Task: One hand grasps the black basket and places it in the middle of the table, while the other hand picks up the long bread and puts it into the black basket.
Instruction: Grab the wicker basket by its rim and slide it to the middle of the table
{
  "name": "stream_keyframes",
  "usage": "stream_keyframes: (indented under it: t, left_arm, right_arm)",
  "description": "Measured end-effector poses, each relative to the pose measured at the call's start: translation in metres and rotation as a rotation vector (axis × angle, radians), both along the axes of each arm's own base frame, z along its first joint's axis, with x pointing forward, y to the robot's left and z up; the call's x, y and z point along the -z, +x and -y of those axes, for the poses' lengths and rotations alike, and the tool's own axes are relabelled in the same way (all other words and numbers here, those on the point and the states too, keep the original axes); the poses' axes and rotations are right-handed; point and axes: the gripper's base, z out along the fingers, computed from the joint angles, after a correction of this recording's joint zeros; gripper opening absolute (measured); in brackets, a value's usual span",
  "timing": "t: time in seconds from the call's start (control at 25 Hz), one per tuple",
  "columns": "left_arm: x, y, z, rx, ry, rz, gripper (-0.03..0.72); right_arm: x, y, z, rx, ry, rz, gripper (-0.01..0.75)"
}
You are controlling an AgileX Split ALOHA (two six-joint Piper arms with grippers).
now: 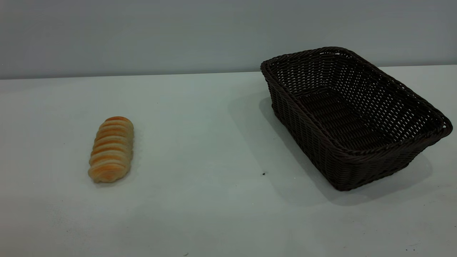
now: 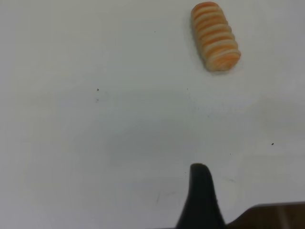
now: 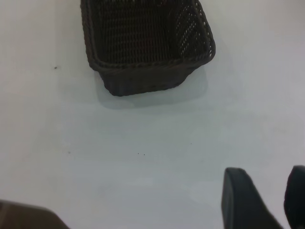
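The long bread (image 1: 111, 149), golden-orange with pale stripes, lies on the table (image 1: 214, 150) at the left. It also shows in the left wrist view (image 2: 215, 36), well clear of my left gripper (image 2: 201, 195), of which only a dark part is in view. The black basket (image 1: 371, 167), woven and empty, stands at the table's right, turned at an angle. In the right wrist view the basket (image 3: 143, 81) lies ahead of my right gripper (image 3: 268, 177), which is open, empty and apart from it. Neither gripper shows in the exterior view.
A grey wall (image 1: 142, 35) runs behind the table's far edge. A few tiny dark specks (image 1: 264, 174) dot the tabletop between bread and basket. A brown surface (image 2: 276, 217) shows beyond the table's near edge in the left wrist view.
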Motion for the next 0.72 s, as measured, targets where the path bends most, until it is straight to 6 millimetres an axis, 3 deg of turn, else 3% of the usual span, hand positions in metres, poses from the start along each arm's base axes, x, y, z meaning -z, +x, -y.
stream_keyframes:
  t: [0.72]
  left_arm:
    - [0.0000,0.0000,0.0000,0.000,0.000,0.000,0.589]
  right_arm:
    - [0.0001,0.0002,0.0022,0.017,-0.019,0.001,0.239]
